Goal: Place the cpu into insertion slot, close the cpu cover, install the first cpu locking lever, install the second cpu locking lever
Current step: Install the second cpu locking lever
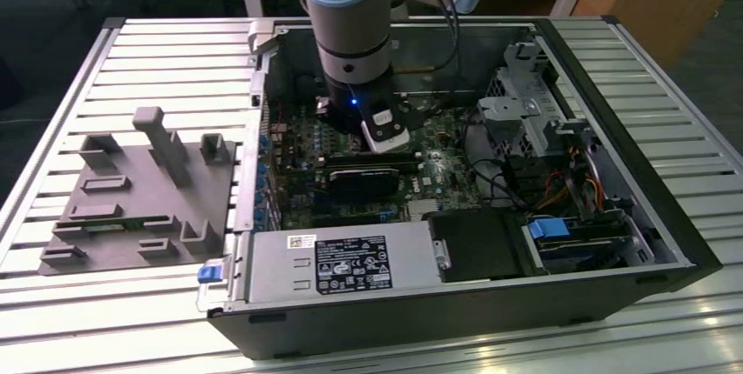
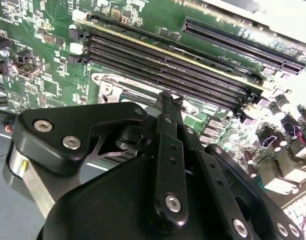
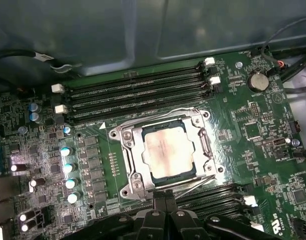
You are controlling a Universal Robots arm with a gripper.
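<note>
— Slatted metal bench [image 1: 70,322], open computer case [image 1: 685,243]. Where's the cpu [image 3: 168,152]?

— Seated in the insertion slot [image 3: 126,165], cpu cover [image 3: 205,142] down. Thin, springy locking levers [image 3: 185,111]: likely hook their ends. Gripper [image 3: 165,196] jaws pressed together, holding nothing.

silvery-tan cpu [image 3: 169,154], green mobo [image 3: 253,150], black gripper [image 3: 165,196]

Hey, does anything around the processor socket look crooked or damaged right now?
Nothing stands out. The cpu sits flat and square in the insertion slot, framed by the cpu cover. The claw is beside the socket's edge.
</note>
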